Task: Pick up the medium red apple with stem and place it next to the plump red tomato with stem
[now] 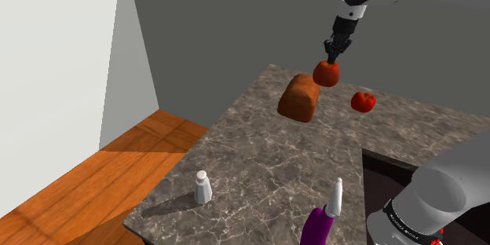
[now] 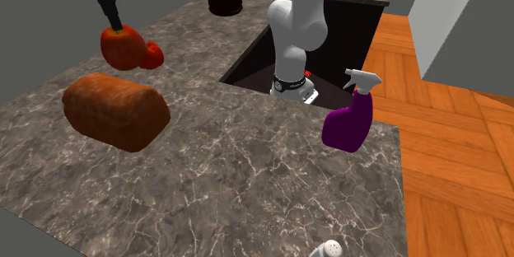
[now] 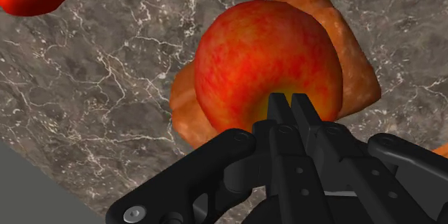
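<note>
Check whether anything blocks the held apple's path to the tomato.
Nothing visible does: bare counter lies between the apple in the gripper and the tomato; the bread loaf sits on the apple's far side.

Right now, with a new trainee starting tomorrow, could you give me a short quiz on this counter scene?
1. True or false: the gripper is shut on the apple.
2. What shows behind the apple in the wrist view? A) plate B) bread loaf C) bowl
3. Fill in: the spray bottle is ___ in colour.
Key: 1 true; 2 B; 3 purple.
</note>
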Robot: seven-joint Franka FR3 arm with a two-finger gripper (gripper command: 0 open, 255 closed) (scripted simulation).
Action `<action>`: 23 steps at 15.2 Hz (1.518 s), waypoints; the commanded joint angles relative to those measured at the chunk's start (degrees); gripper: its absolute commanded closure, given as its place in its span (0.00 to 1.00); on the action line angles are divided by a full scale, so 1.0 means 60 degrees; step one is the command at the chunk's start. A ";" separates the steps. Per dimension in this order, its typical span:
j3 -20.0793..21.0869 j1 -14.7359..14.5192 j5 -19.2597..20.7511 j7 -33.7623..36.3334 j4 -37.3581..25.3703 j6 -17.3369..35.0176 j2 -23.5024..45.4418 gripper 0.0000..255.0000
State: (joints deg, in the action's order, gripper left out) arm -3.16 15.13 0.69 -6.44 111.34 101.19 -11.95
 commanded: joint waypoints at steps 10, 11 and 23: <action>-0.1141 0.0947 -0.0335 -0.2147 -0.3411 -0.0497 0.2935 1.00; -0.1220 0.1056 -0.0406 -0.2334 -0.3818 -0.0595 0.3253 1.00; -0.1511 0.1744 -0.0851 -0.3287 -0.5391 -0.0405 0.5070 1.00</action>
State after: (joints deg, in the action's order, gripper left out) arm -12.25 25.66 -4.43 -26.17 78.10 97.96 18.60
